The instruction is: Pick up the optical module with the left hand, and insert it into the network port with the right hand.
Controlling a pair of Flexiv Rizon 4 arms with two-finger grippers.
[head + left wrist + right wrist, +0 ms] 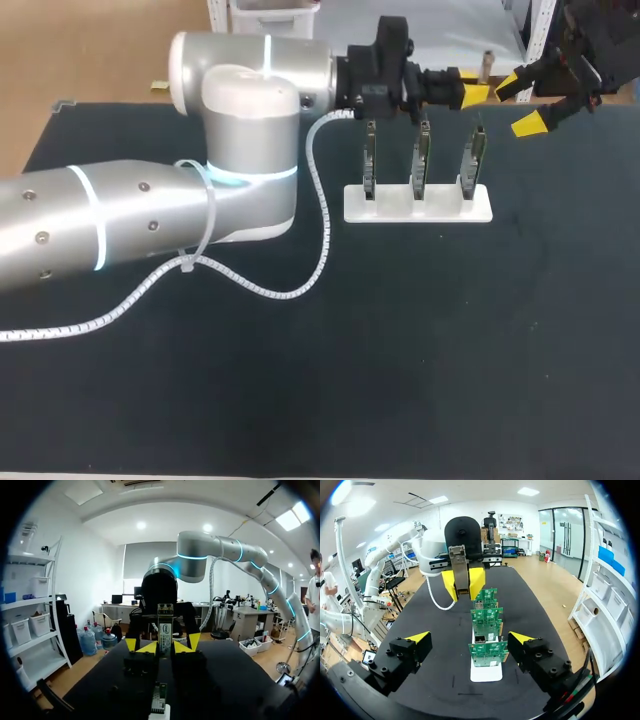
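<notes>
Nearest the camera in head view is the dark tabletop (420, 380). A white spiral-wrapped cable (255, 288) loops across it from the left arm (150, 215). The arm's silver bulk covers much of the tabletop's left part & hides whatever is under it.

Further back stands a white holder (418, 204) w/ three circuit boards (420, 160) upright in a row. They are edge-on here, so no detail shows. Past them, at the far edge, the left gripper (475, 95) & right gripper (518, 105) hang close together above the tabletop. The right arm (595, 50) is cut off by the view's top right corner; only its black end & yellow tips show. What the left fingers hold can't be made out from here.

In left wrist view the left gripper is clenched on the optical module (165, 625), held upright btwn the yellow tips w/ both touching it. The module's lower end is hidden btwn the fingers. Under the gripper only the top of one board & a corner of the holder show; the rest is cut off. Beyond the module the right gripper faces it, fingers spread wide, apart from it.

In right wrist view the right gripper is released, fingers far apart & nothing in them. The boards lie ahead of it, nearest one in full, the two behind partly overlapped. The network port is too small to pick out for sure. Past the last board the left gripper holds the module in its tips, above the tabletop & apart from the boards.
</notes>
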